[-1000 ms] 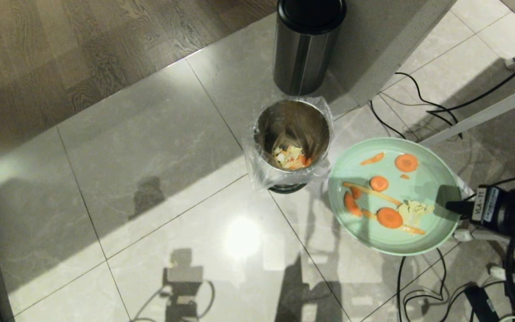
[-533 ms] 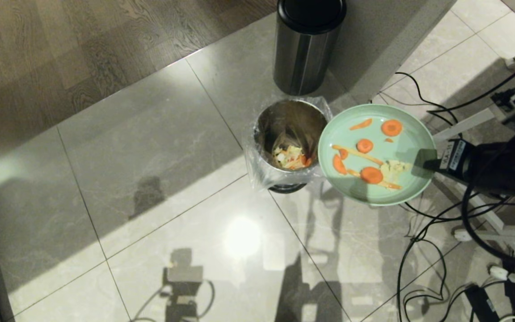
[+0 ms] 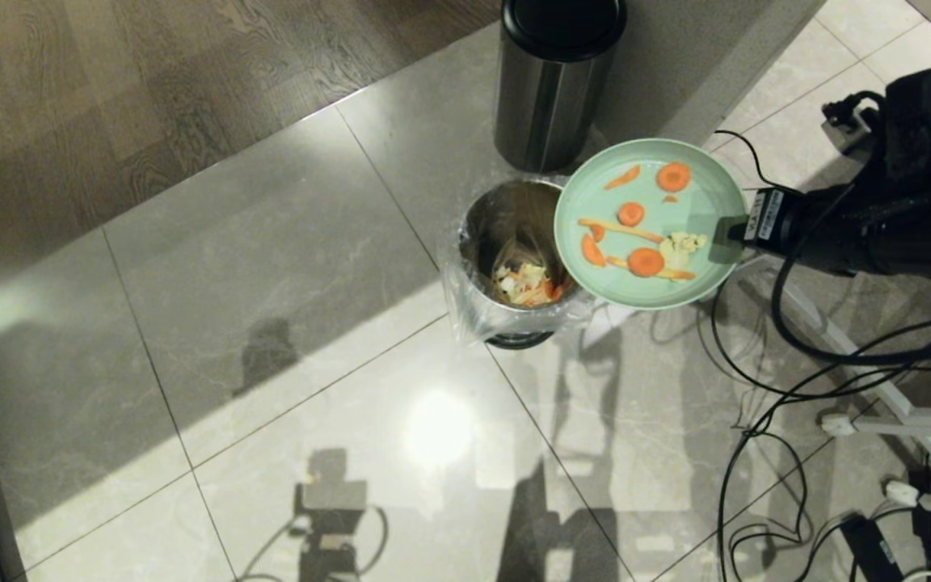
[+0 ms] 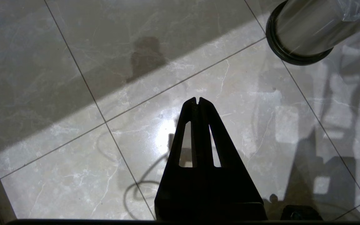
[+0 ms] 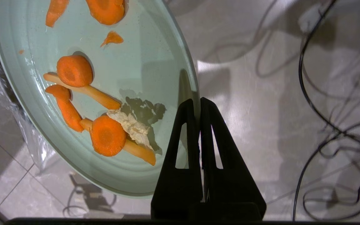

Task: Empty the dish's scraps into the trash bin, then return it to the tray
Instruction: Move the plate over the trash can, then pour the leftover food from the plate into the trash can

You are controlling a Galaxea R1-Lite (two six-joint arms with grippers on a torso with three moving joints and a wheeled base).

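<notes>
Now the right gripper, jaws clenched on the dish rim, has carried it from beside the trash bin until its edge overlaps the lined opening. The scraps remain aboard, seemingly level; tipping comes next. The left gripper hangs shut, idle.

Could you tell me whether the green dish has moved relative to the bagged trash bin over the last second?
Yes. The dish, held by the right gripper, has moved up and leftward; its edge now overlaps the trash bin.

Right gripper clamped, arm extended level; left gripper closed, hanging.
</notes>
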